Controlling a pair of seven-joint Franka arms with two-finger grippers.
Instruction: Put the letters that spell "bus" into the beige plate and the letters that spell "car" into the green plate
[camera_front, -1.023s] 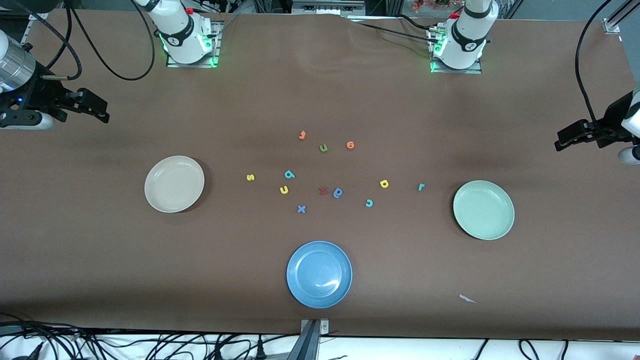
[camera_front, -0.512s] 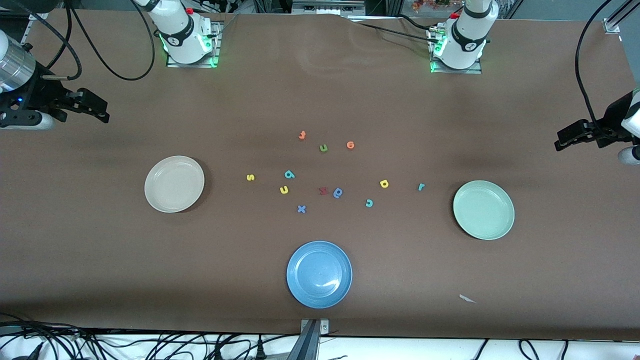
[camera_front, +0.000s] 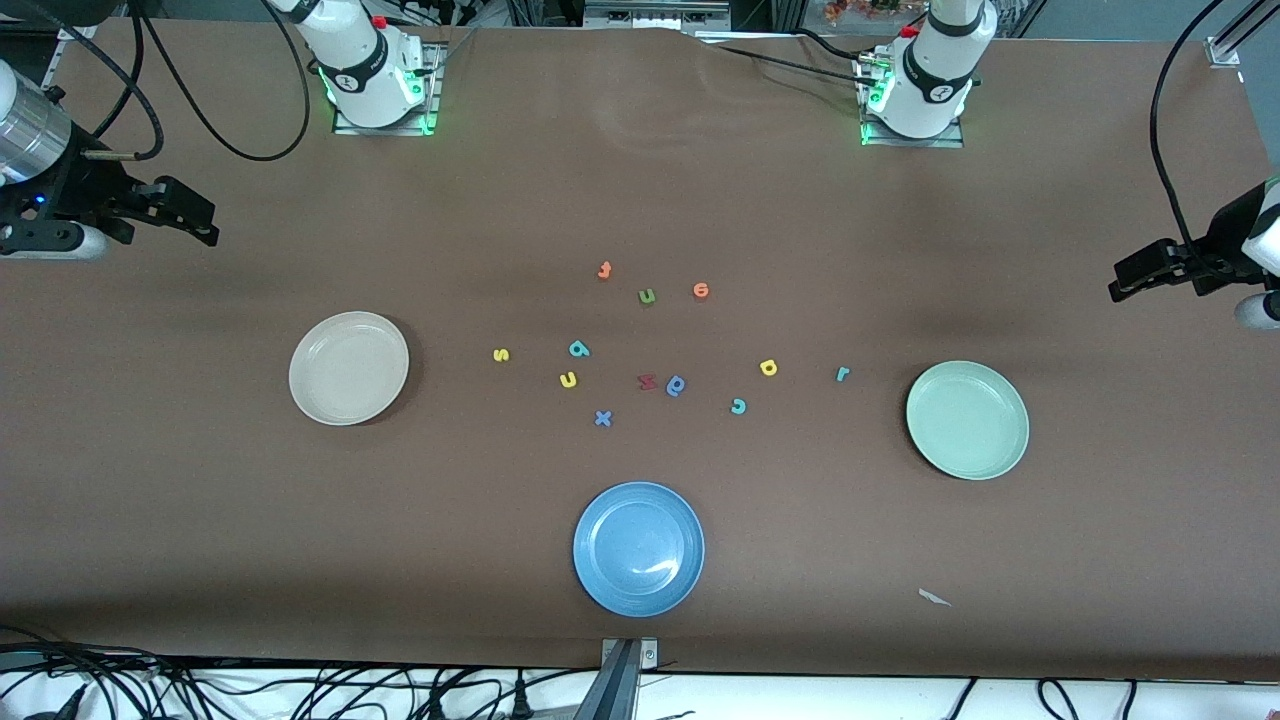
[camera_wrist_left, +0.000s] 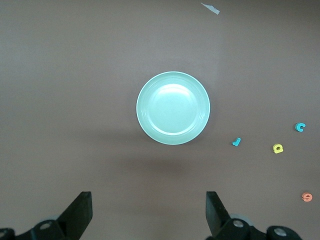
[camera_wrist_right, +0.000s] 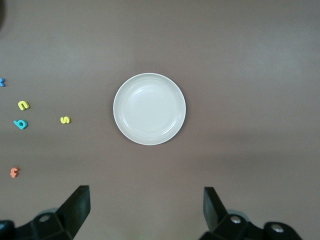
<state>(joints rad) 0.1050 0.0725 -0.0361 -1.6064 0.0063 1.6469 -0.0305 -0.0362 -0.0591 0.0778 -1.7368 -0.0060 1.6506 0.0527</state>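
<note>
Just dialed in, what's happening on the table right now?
Nothing is being handled yet. The left gripper hangs open above the green plate, and the right gripper hangs open above the beige plate. Both plates are bare. The foam letters, including the yellow s and teal r, lie loose on the table between the plates.
</note>
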